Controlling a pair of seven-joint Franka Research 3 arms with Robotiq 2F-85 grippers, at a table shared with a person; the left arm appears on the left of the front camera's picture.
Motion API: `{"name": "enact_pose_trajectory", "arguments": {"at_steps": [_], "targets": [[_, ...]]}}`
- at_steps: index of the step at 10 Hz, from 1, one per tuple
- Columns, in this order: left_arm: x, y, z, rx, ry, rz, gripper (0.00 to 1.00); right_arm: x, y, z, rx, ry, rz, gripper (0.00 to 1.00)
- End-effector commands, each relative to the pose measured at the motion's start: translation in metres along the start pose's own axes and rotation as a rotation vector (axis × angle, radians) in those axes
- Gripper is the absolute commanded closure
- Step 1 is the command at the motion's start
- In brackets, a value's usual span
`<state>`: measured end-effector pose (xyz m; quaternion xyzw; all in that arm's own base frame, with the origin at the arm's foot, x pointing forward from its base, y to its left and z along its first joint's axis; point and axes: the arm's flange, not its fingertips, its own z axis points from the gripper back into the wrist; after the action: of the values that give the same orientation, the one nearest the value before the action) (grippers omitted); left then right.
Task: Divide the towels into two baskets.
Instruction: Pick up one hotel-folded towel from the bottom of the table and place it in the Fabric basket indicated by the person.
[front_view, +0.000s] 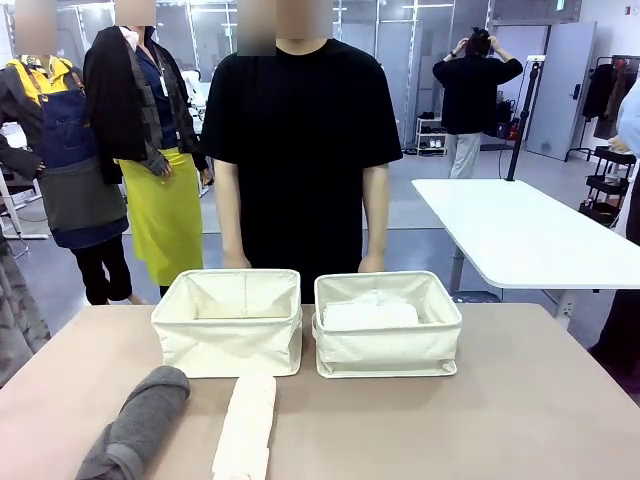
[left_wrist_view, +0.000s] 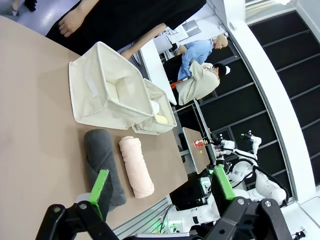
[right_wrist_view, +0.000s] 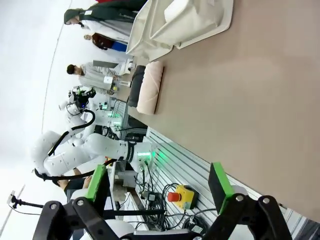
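- Grey towel, peach towel: bench's near edge, left.
- White towel: inside right basket.
- Left tool, right tool: wide apart, empty.
- Handling: pinch a roll mid-length, drop into left basket.

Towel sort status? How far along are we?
Done: a white towel lies in the right basket. In hand: nothing; left gripper and right gripper are open and empty. To do: the dark grey towel and cream-peach towel lie on the table before the left basket, which looks empty from the front.

White table on pale grey floor
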<state>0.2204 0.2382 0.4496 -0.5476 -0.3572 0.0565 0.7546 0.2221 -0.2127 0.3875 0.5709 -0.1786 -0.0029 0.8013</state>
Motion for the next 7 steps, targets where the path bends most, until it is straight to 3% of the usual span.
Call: {"name": "enact_pose_trajectory", "arguments": {"at_steps": [1,7], "targets": [[0.0004,0.0001,0.0028,-0.024,-0.013,-0.025,0.00,0.0020,0.0021,-0.0057,0.016,0.021,0.000,0.00],[0.0004,0.0001,0.0028,-0.024,-0.013,-0.025,0.00,0.0020,0.0021,-0.0057,0.016,0.021,0.000,0.00]]}}
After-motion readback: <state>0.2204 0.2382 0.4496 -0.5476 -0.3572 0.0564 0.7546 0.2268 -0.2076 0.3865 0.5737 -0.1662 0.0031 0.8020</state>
